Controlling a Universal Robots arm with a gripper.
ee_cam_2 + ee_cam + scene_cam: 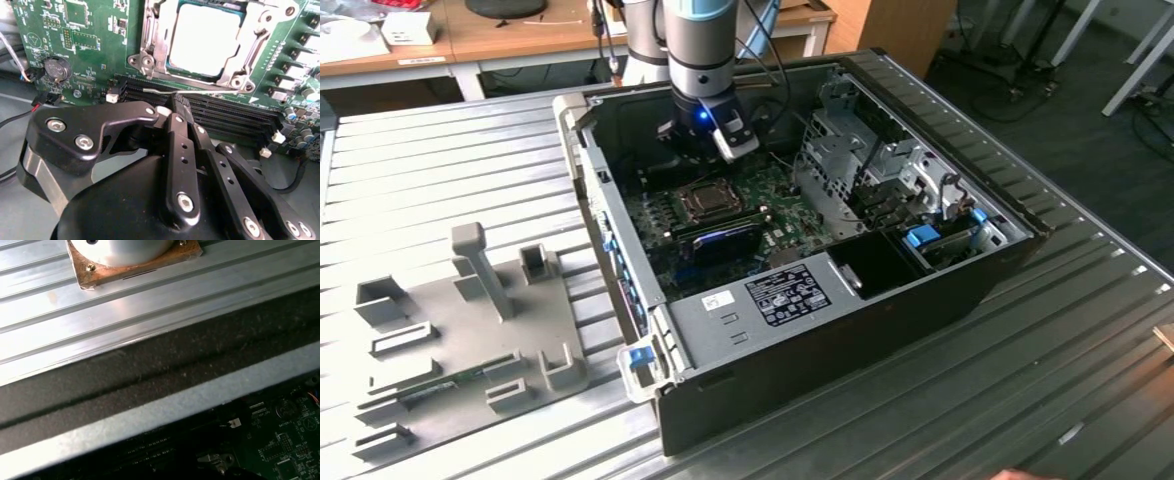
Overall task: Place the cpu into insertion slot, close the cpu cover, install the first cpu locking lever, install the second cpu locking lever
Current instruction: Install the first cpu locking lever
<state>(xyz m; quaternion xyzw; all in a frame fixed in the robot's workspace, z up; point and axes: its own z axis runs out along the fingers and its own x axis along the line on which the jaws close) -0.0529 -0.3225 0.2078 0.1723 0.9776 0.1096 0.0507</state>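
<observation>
Arm upright, pincer beside cpu cover

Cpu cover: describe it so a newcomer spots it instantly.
In the open computer case, find the green circuit board. Beside its long black memory slots lies the cpu cover, a silvery square metal frame around the pale cpu; no neighbour is bright metal with a square window.

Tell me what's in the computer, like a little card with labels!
cpu: sitting in the insertion slot, shiny top showing
cpu cover: down flat, framing the cpu
locking lever: thin wire along the slot's edge
gripper: low over the green board, tip right by that lever
computer case: open, on a ribbed metal table
</observation>
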